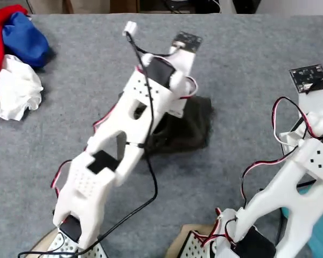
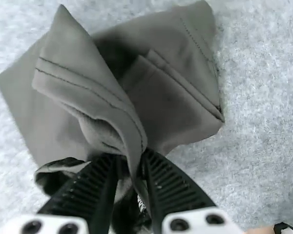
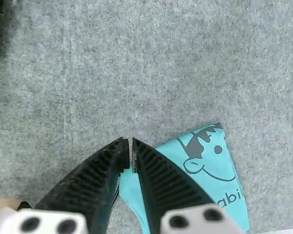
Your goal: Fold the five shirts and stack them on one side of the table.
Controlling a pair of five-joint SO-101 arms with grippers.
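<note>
Progress check: one shirt looks folded, one is mid-fold, three are left.
Your left claw [image 2: 132, 170] is clamped on a raised fold of the dark grey cotton shirt [image 1: 185, 126] mid-table. Your right claw [image 3: 131, 155] is pinched closed on nothing, just over the flat teal printed shirt [image 3: 205, 170] on the right side. The crumpled heap of red, blue and white shirts [image 1: 16, 80] at far left looks untouched.

Left arm [image 1: 124, 134] over dark shirt [image 1: 196, 124]
</note>
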